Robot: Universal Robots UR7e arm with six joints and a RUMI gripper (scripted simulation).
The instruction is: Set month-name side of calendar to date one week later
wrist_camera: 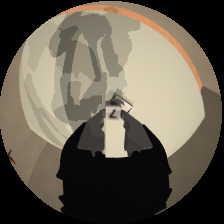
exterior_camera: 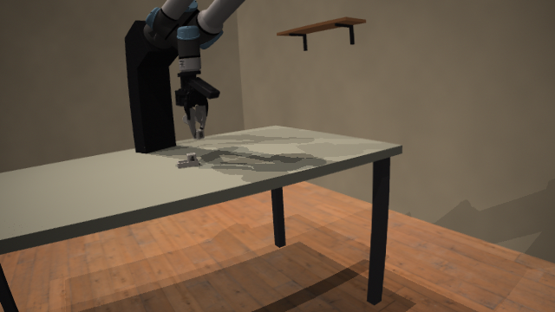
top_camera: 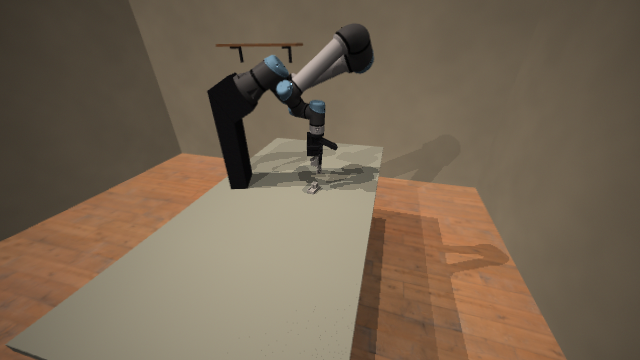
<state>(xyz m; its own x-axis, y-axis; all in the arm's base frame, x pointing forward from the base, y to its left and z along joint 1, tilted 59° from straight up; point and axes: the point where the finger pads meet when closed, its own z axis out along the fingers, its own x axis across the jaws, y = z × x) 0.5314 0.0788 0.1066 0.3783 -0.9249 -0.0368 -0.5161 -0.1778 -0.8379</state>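
Only the tray (exterior_camera: 187, 163) and black pedestal (exterior_camera: 149, 108) obstruct the table (exterior_camera: 303, 152).

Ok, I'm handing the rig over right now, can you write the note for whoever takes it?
Gripper: shut on one date cube, held in the air above the table, beside the arm's black pedestal.
Tray: on the table below the gripper, with something small standing on it, likely the second cube; too small to read.
Done: one cube lifted out.
Left: turn it to the needed digit, seat it flat in the tray, check the other digit. The month side cannot be read from any view.
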